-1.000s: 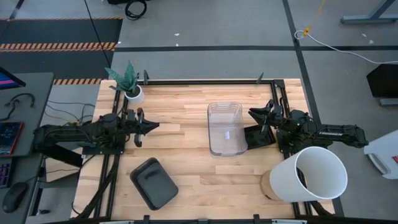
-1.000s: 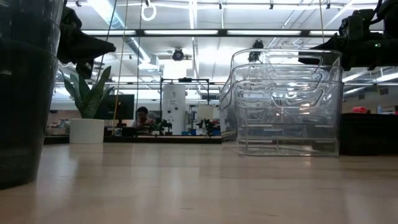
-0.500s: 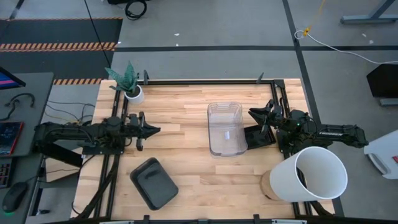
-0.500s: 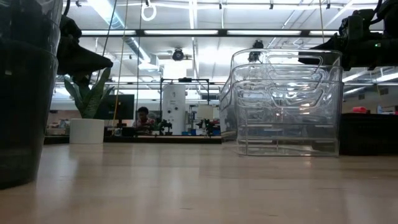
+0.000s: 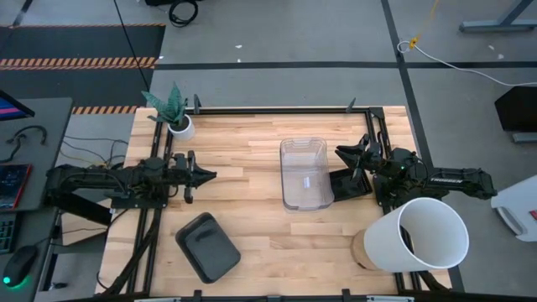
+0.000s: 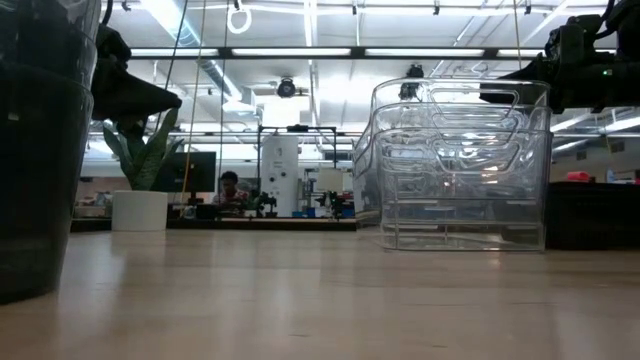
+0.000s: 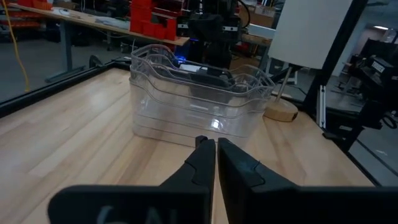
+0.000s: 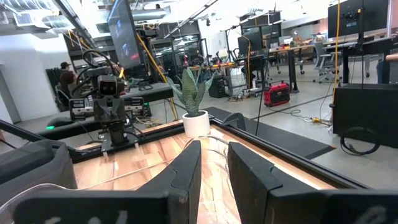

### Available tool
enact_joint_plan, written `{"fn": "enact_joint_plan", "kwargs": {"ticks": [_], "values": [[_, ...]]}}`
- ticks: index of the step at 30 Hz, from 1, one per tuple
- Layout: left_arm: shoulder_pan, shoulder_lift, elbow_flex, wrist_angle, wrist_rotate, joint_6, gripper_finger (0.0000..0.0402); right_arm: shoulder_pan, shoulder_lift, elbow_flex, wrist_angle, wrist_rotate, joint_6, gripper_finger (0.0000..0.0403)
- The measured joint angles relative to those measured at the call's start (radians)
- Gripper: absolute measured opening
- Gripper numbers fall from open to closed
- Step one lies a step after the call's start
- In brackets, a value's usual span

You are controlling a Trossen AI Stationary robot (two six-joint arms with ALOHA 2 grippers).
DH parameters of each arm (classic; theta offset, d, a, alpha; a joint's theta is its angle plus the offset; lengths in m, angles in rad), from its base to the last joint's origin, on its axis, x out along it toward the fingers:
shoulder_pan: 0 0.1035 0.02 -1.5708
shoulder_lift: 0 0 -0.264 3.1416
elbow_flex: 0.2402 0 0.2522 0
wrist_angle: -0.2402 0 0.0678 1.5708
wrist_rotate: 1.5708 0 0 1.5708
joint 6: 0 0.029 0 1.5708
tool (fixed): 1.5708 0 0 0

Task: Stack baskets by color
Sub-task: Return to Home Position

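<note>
At the table's left edge, left gripper [image 7: 216, 146] has dropped a touch and swung slightly toward the near side versus a second ago; no change over the last half second. Fingers closed, nearly touching, nothing between them. It sits well left of the clear baskets [image 5: 303, 172] and points at them.

Right gripper [image 8: 214, 152] hasn't moved: just right of the clear stack, pointing left, fingers a small way apart, nothing held.

Nothing on the table [image 5: 252, 210] has shifted:
- clear baskets nested in one stack, centre of the table, slightly right
- dark grey basket [image 5: 207, 246] near-left, turned at an angle
- plant pot [image 5: 179, 126] far-left corner
- white lamp [image 5: 424, 235] near-right corner, standing upright

Hard to read:
- clear stack looks like three rims in the low view; exact count unsure
- can't tell from above whether the grey one is a single basket or several; in the low view it's cut off at the left edge, only a dark wall showing
- dark shape [image 5: 348, 183] touching the clear stack's right side, under the right arm: can't identify it
- lamp hides the near-right table corner
</note>
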Motion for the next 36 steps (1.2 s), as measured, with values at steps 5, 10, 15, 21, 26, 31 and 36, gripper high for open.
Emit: {"fn": "enact_joint_plan", "kwargs": {"ticks": [5,10,15,21,26,31,36], "values": [[0.000,0.000,0.000,0.000,0.000,0.000,0.0030,0.000,0.000,0.000,0.000,0.000,0.000,0.0086],[0.000,0.000,0.000,0.000,0.000,0.000,0.0036,0.000,0.000,0.000,0.000,0.000,0.000,0.0086],[0.000,0.000,0.000,0.000,0.000,-0.001,0.0032,0.000,0.000,0.000,0.000,0.000,0.000,0.0086],[0.000,0.000,0.000,0.000,0.000,-0.001,0.0026,0.000,0.000,0.000,0.000,0.000,0.000,0.0086],[0.000,0.000,0.000,0.000,0.000,-0.001,0.0032,0.000,0.000,0.000,0.000,0.000,0.000,0.0086],[0.000,0.000,-0.001,0.000,0.000,-0.001,0.0036,0.000,0.000,0.000,0.000,0.000,0.000,0.0086],[0.000,0.000,-0.001,0.000,0.000,-0.001,0.0028,0.000,0.000,0.000,0.000,0.000,0.000,0.0086]]}}
